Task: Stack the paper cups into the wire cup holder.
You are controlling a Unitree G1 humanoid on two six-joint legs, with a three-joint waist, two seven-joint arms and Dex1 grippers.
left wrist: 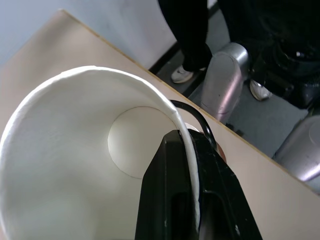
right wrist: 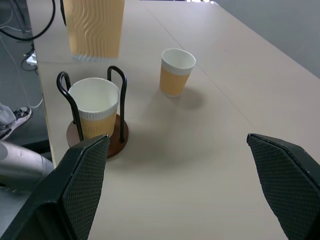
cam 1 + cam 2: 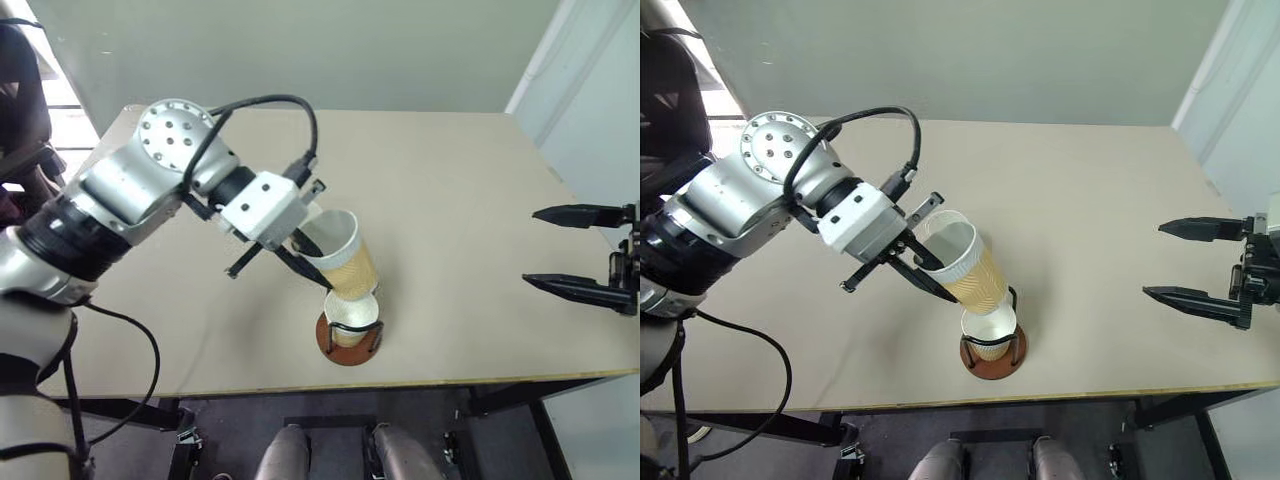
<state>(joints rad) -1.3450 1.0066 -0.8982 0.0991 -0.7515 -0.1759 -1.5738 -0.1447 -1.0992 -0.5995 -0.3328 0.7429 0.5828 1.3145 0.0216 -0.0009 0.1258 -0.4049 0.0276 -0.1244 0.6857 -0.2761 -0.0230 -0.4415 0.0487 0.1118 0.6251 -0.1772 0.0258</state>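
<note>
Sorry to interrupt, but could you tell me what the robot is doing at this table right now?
The left gripper is shut on the rim of a tan ribbed paper cup, holding it tilted just above the wire cup holder with the reddish-brown round base, where another cup already sits. A third cup stands upright on the beige table, apart from the holder. The right gripper hangs open off to the side, holding nothing.

Head pair: high above, facing down over the table (image 3: 450,200).
Left wrist: close inside a tilted cup (image 1: 75,150).
Right wrist: low, level across tabletop.
Shared: wire cup holder (image 2: 97,137).
</note>
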